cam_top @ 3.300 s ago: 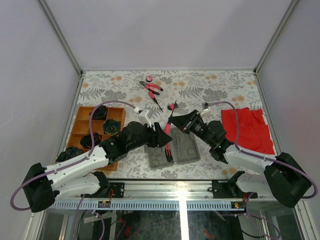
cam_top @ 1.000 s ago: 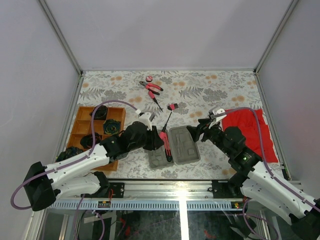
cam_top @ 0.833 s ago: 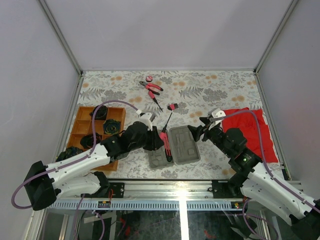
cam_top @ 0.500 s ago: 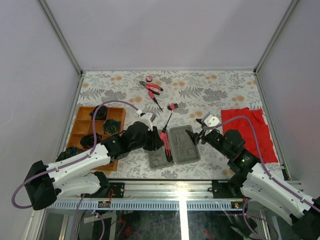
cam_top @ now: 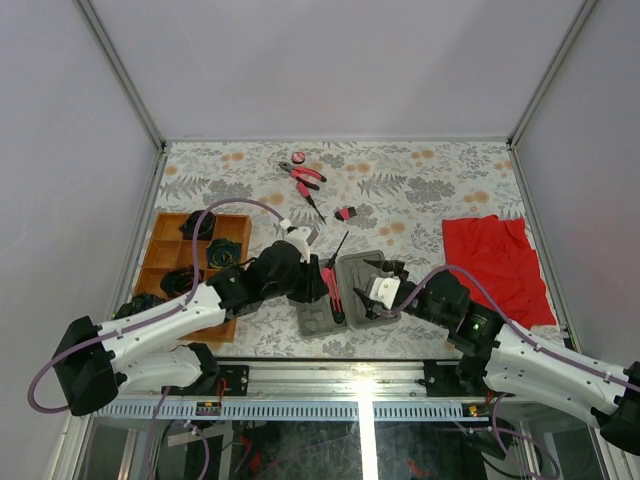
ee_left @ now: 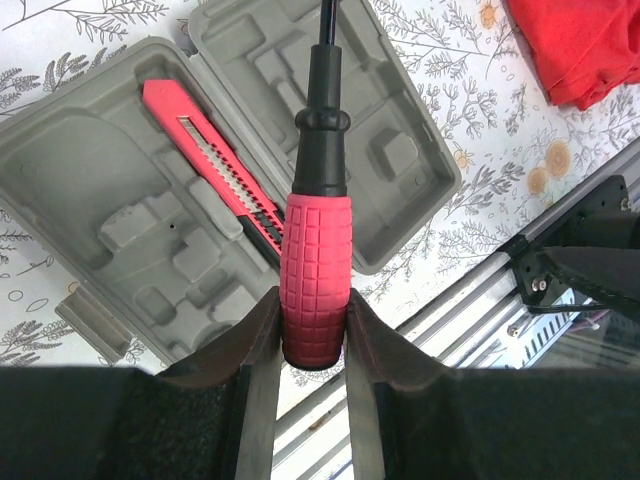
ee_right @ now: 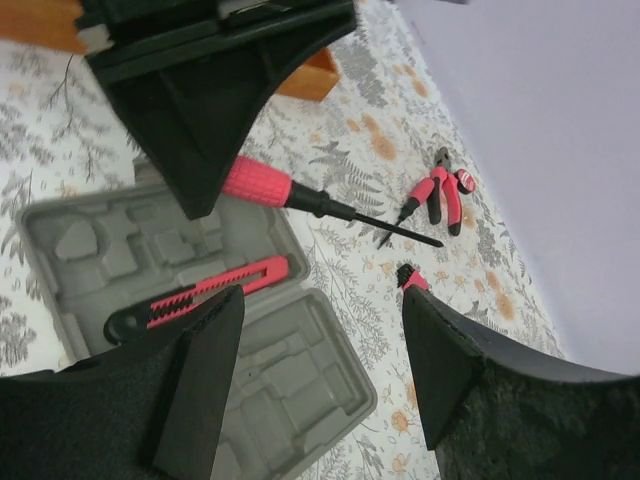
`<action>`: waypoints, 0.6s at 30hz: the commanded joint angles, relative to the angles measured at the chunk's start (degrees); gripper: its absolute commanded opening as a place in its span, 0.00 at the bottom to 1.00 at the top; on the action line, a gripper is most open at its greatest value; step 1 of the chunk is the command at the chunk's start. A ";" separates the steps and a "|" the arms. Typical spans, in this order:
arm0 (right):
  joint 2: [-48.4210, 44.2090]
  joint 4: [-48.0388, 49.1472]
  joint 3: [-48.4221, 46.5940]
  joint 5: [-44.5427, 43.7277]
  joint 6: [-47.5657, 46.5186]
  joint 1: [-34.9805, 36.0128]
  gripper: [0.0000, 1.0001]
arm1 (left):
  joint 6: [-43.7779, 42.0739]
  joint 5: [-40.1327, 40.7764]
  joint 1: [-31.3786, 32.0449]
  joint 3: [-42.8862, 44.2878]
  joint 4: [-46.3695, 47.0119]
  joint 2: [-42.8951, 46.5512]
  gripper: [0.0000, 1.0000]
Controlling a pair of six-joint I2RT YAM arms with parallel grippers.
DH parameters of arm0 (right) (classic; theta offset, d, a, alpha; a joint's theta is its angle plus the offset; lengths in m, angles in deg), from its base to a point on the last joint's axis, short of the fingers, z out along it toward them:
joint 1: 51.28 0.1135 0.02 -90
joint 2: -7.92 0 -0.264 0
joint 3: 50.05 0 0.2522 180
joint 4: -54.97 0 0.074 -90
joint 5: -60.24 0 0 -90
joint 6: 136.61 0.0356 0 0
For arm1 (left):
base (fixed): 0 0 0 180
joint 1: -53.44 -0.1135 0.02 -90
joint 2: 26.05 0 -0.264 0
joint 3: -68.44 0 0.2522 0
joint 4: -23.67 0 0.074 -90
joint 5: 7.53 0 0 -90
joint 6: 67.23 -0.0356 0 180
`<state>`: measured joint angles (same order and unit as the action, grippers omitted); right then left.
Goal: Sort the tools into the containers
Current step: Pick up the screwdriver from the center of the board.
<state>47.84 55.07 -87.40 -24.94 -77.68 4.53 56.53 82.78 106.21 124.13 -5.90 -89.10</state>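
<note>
My left gripper (ee_left: 313, 302) is shut on the pink-red handle of a screwdriver (ee_left: 317, 262), whose black shaft points away over the open grey case (ee_left: 120, 205). A red utility knife (ee_left: 205, 165) lies in the case's left half. In the top view the left gripper (cam_top: 318, 276) hovers at the case's (cam_top: 315, 318) left side. My right gripper (cam_top: 369, 283) hangs open and empty above the case's right half (ee_right: 285, 375). Further back on the table lie the pliers (cam_top: 304, 176), a pink disc (cam_top: 298, 156) and a short bit (cam_top: 346, 213).
The wooden tray (cam_top: 165, 222) with dark items in its compartments stands at the left, beside my left arm. A red cloth (cam_top: 495, 260) lies at the right. The table's metal front rail (cam_top: 360, 385) runs just below the case.
My right arm has swung left from beside the red cloth to over the grey case, jaws now open. The left gripper has kept the screwdriver almost still.
</note>
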 commanded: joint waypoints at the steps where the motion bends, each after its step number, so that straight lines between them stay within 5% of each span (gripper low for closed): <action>1: 0.55 -6.29 -4.07 4.86 -9.08 0.45 0.71 | -4.57 -2.00 0.04 4.30 -2.91 -1.37 0.00; 9: 4.38 -15.35 -8.48 8.93 -13.73 0.49 0.70 | -10.61 -9.03 0.05 7.64 -6.05 -3.70 0.00; 18: 9.30 -14.67 -10.57 12.63 -15.96 1.21 0.67 | -14.47 -14.61 1.11 10.09 -8.78 -7.26 0.00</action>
<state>55.98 39.69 -94.83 -15.43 -91.25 4.97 45.51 72.51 106.45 132.20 -13.37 -95.44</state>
